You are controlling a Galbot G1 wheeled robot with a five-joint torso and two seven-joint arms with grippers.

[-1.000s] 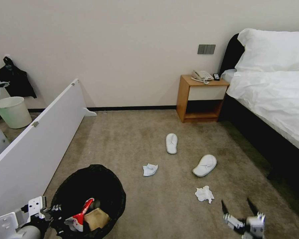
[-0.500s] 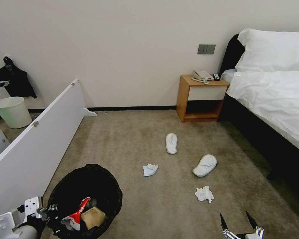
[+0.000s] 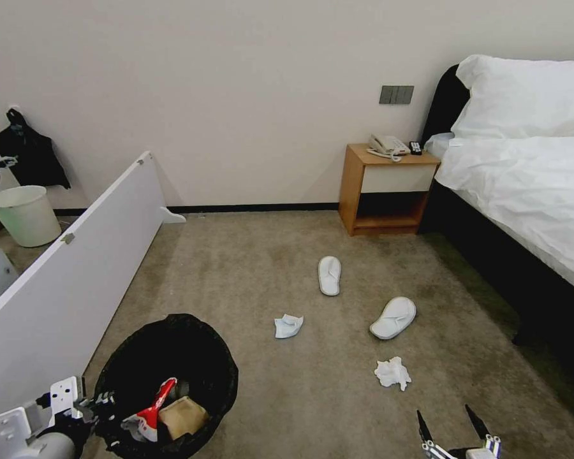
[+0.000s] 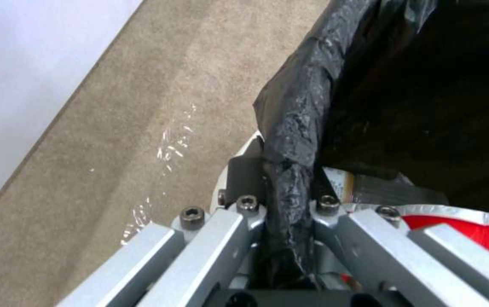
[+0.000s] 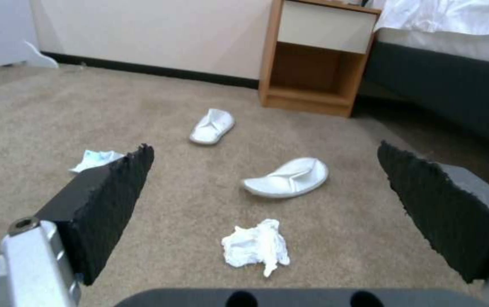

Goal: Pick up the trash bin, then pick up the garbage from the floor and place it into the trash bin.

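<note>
Clamping the trash bin rim, left gripper (half cut off) — right gripper gapes empty.

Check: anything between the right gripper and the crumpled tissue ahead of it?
Nothing: bare carpet runs from the open right gripper to the tissue, clearest in the right wrist view.

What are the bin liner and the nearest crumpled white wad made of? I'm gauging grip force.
The bin liner looks like thin glossy black plastic film: it wrinkles and glints. The crumpled white wad looks like soft matte tissue paper, though cloth can't be excluded.
</note>
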